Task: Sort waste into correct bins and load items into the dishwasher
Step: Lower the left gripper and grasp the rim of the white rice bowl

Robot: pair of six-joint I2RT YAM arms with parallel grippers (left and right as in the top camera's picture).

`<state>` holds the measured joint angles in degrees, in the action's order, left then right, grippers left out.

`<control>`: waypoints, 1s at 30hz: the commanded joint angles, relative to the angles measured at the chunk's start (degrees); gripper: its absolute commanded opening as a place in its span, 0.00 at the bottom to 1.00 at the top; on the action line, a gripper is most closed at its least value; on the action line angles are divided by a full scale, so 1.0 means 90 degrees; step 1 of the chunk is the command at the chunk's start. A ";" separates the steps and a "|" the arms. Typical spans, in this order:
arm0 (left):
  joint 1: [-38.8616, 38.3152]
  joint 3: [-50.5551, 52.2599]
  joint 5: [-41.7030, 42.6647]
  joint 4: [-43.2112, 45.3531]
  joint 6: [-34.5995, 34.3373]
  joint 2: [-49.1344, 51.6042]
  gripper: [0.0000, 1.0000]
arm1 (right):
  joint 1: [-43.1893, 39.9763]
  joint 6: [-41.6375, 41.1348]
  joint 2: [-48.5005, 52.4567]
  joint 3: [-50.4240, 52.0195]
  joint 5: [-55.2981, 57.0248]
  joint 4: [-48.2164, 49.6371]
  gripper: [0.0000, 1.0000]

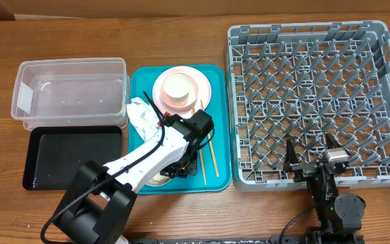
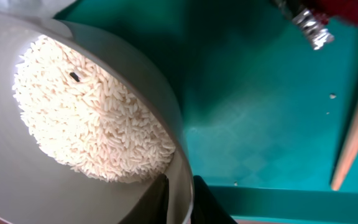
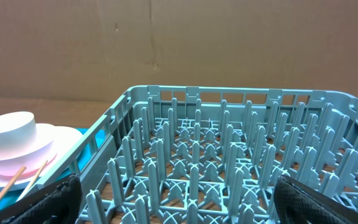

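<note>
My left gripper [image 2: 179,200] is slightly open around the rim of a pale bowl [image 2: 135,68] with whitish rice grains [image 2: 86,118] in it, low over the teal tray [image 2: 247,112]. Overhead, this gripper [image 1: 171,169] is at the tray's front. A red wrapper [image 2: 347,9] and a chopstick [image 2: 353,137] lie near it. A second pale bowl [image 1: 178,88] sits on the pink plate [image 1: 200,95]. The white napkin [image 1: 141,115] lies at the tray's left. The chopsticks [image 1: 212,152] lie at its right. My right gripper [image 1: 315,159] is open and empty over the grey dish rack's [image 1: 307,28] front edge.
The clear tub [image 1: 70,63] stands at the back left, with the black tray [image 1: 73,156] in front of it. The teal tray [image 1: 219,102] sits between them and the rack. In the right wrist view the rack's pegs [image 3: 194,155] stand between my fingers.
</note>
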<state>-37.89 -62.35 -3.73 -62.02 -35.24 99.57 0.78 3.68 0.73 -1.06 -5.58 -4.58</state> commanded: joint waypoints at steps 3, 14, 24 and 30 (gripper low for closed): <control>-0.0039 -0.0223 -0.0134 -0.0119 -0.0058 -0.0029 0.25 | -0.0017 0.0022 -0.0063 0.0068 -0.0007 0.0024 1.00; -0.0036 -0.0223 -0.0175 -0.0126 -0.0061 -0.0029 0.29 | -0.0017 0.0022 -0.0063 0.0068 -0.0007 0.0024 1.00; -0.0036 -0.0223 -0.0209 -0.0129 -0.0063 -0.0029 0.29 | -0.0017 0.0022 -0.0063 0.0068 -0.0007 0.0024 1.00; -0.0036 -0.0221 -0.0214 -0.0129 -0.0063 -0.0029 0.29 | -0.0017 0.0022 -0.0063 0.0068 -0.0007 0.0024 1.00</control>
<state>-37.89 -63.16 -4.60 -63.07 -35.48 99.57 0.78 3.66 0.73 -1.06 -5.58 -4.58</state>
